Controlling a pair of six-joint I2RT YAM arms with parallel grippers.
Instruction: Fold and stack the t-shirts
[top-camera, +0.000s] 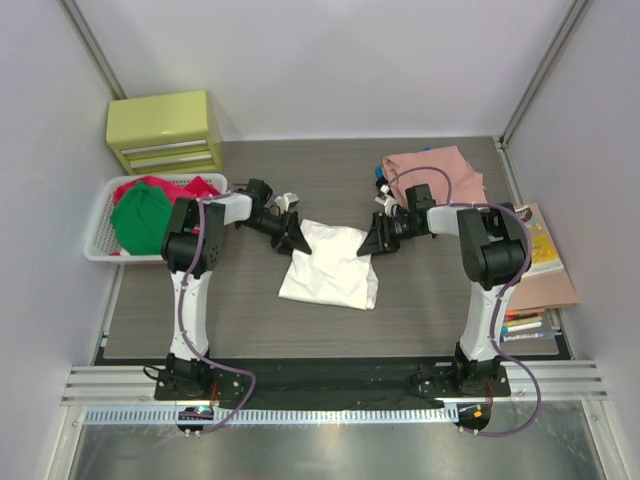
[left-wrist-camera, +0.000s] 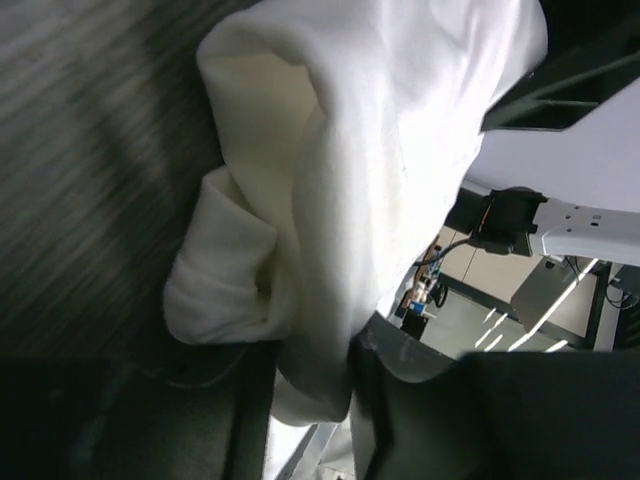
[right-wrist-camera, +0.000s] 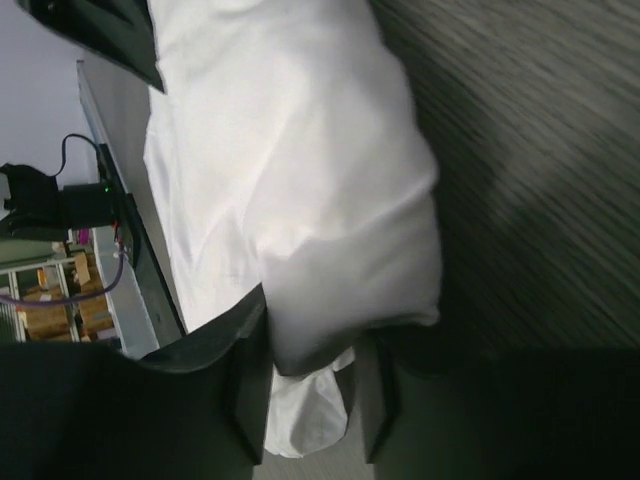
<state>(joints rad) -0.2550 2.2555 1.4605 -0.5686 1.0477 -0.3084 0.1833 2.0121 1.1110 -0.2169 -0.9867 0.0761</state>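
Top external view: at left, the white basket (top-camera: 97, 250) holds a green t-shirt (top-camera: 140, 218) and a red t-shirt (top-camera: 168, 188). Next, the left gripper (top-camera: 297, 240) pinches the far-left corner of the white t-shirt (top-camera: 330, 270) lying in the middle of the worktop (top-camera: 228, 299); the right gripper (top-camera: 368, 243) pinches its far-right corner. A salmon-pink t-shirt (top-camera: 440, 168) lies far right.

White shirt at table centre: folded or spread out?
Folded: the white shirt lies as a compact layered rectangle, no sleeves showing.

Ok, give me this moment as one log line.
left gripper: pinching white t-shirt, far-left corner | right gripper: pinching its far-right corner | state: folded, not yet stacked
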